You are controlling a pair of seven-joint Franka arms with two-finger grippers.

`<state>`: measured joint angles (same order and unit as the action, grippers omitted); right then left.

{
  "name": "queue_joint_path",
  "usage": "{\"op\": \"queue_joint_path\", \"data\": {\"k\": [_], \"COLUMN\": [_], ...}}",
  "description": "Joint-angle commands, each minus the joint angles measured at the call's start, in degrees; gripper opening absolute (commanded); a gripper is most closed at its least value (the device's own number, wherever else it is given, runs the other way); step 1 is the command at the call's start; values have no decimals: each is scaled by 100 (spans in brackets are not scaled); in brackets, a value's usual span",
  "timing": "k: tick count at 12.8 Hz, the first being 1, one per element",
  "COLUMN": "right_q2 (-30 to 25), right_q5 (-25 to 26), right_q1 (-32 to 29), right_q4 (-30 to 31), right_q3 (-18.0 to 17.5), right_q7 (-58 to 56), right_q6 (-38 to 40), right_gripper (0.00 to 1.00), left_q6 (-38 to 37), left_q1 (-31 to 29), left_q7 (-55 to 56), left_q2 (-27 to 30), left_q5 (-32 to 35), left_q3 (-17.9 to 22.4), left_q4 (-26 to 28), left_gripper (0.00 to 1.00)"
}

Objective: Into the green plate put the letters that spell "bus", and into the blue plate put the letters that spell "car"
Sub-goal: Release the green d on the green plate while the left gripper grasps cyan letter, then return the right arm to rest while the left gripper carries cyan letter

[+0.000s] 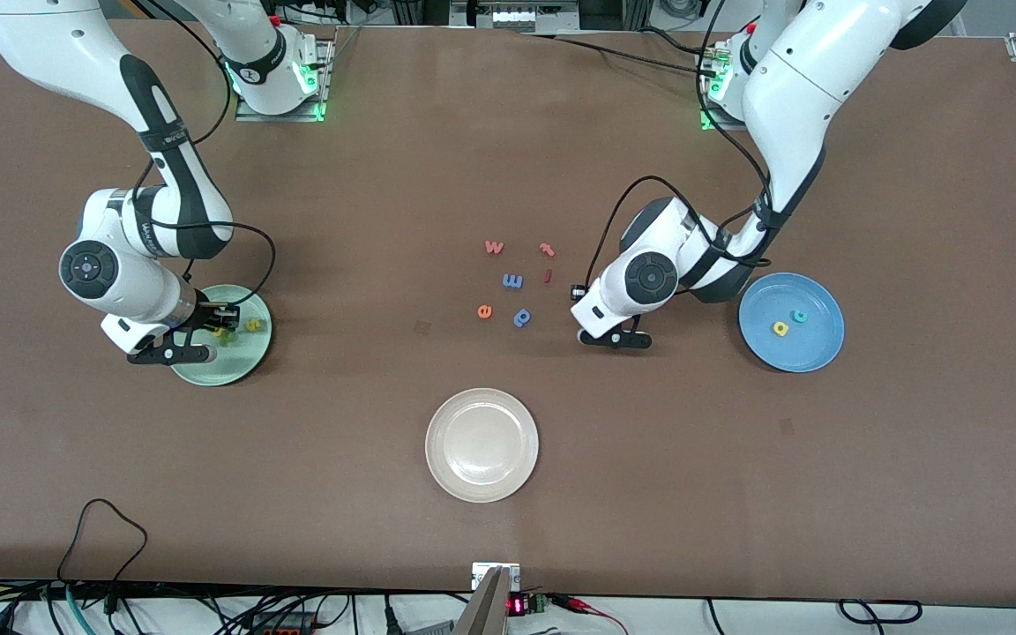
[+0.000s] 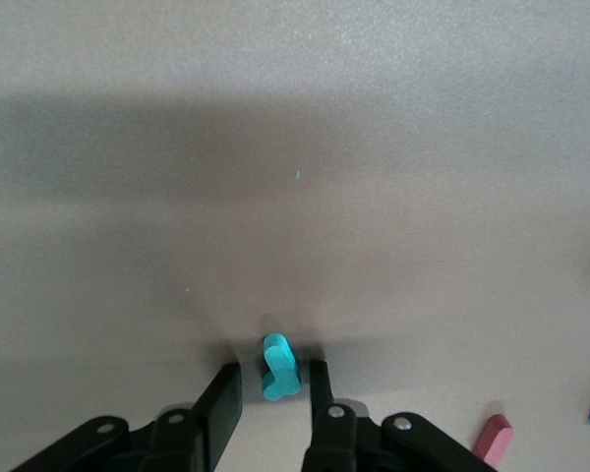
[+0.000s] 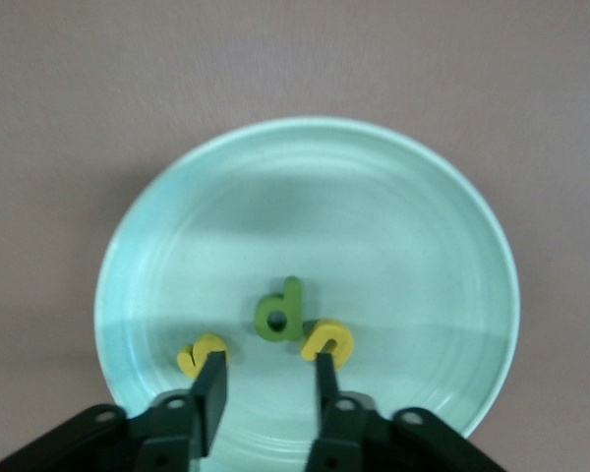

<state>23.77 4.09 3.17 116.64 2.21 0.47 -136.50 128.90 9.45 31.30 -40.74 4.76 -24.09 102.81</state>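
The green plate (image 1: 239, 375) (image 3: 374, 216) lies at the right arm's end of the table. In it are a green "b" (image 3: 278, 313), a yellow "s" (image 3: 199, 352) and a yellow "u" (image 3: 329, 341). My right gripper (image 1: 222, 324) (image 3: 267, 379) hovers low over this plate, open and empty. The blue plate (image 1: 812, 353) at the left arm's end holds a yellow "a" (image 1: 780, 328) and a teal "c" (image 1: 799, 316). My left gripper (image 1: 594, 316) (image 2: 271, 383) is down at the table beside the loose letters. It is open astride the teal "r" (image 2: 278, 366), which lies on the table with a gap at each finger.
An off-white plate (image 1: 481, 445) sits nearer the front camera, mid-table. Loose letters lie in the middle: a red "w" (image 1: 494, 248), a red hooked letter (image 1: 547, 250), a red bar (image 1: 548, 276), a blue "m" (image 1: 512, 281), an orange "e" (image 1: 485, 310) and a blue "p" (image 1: 521, 317).
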Motion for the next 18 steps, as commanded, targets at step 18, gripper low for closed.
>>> {"op": "queue_joint_path", "data": {"k": [18], "right_q2": [-1911], "right_q5": [-374], "right_q1": [-405], "right_q4": [-2602], "right_q3": [174], "right_q7": [-38], "right_q6": [4474], "right_gripper": [100], "left_q6": [-1665], "left_q1": [-2014], "left_q7": [-667], "left_q2": [1006], "left_q5": [596], "left_q3": [71], "left_q4": [20], "left_gripper": [0]}}
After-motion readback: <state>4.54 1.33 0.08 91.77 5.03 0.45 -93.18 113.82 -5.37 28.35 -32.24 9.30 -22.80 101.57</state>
